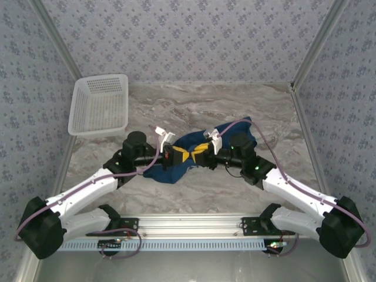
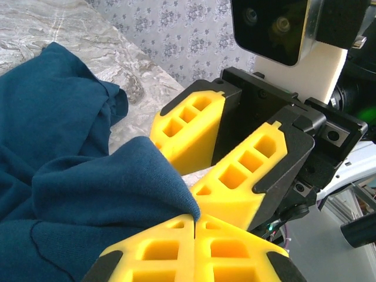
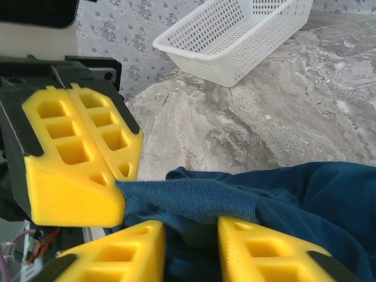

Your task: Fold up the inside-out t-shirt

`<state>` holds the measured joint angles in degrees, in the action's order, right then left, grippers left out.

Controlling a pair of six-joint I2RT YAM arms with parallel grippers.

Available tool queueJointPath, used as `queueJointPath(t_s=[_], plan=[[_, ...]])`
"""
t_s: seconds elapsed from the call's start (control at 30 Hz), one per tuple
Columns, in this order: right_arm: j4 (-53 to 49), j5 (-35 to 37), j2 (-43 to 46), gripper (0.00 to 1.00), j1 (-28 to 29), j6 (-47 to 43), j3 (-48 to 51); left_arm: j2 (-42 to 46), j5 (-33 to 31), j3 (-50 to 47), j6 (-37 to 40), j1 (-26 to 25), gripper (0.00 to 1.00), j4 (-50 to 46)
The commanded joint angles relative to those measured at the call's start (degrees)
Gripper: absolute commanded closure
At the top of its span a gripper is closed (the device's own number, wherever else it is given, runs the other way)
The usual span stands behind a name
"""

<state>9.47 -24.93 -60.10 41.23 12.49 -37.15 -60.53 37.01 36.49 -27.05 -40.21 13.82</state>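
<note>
Tightly closed, left tool (image 2: 194, 220) pinches soft navy t-shirt (image 2: 70, 176); right tool (image 3: 191, 235) stands half-spread astride a fold.

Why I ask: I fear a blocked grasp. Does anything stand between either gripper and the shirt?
Nothing visible does. The left gripper is shut on a fold of the shirt, and cloth lies between the fingers of the right gripper.
</note>
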Motion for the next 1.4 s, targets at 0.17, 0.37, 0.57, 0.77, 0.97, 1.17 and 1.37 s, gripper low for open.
queueJointPath(t_s=[0.17,0.37,0.57,0.77,0.97,1.17,1.37], plan=[[-1.9,-2.4,1.9,1.0,-1.1,-0.4,-2.1,0.7,-2.8,2.1,0.9,-0.2,1.0,-1.3],[-5.5,-6.1,6.2,1.0,-3.5,2.0,-2.0,0.5,-11.4,2.8,3.3,0.0,0.92,-6.4],[-4.1,-8.4,6.4,1.0,-5.3,6.4,-1.7,-1.3,-10.2,4.2,5.1,-0.3,0.71,-8.9],[-0.6,-10.7,5.7,1.0,-8.2,13.7,-2.5,-0.8,-11.1,4.6,6.9,-0.6,0.53,-11.4],[-9.3,-10.0,4.0,1.0,-10.0,15.8,-7.9,-0.4,-14.5,6.3,11.4,-7.5,0.31,-11.6],[-13.9,-14.0,2.9,1.0,-10.3,16.0,-11.3,-7.9,-31.7,12.5,13.7,-10.2,0.39,-17.6],[-19.2,-19.4,4.7,1.0,-14.4,14.1,-13.2,-8.2,-36.5,11.6,13.9,-6.0,0.66,-18.3]])
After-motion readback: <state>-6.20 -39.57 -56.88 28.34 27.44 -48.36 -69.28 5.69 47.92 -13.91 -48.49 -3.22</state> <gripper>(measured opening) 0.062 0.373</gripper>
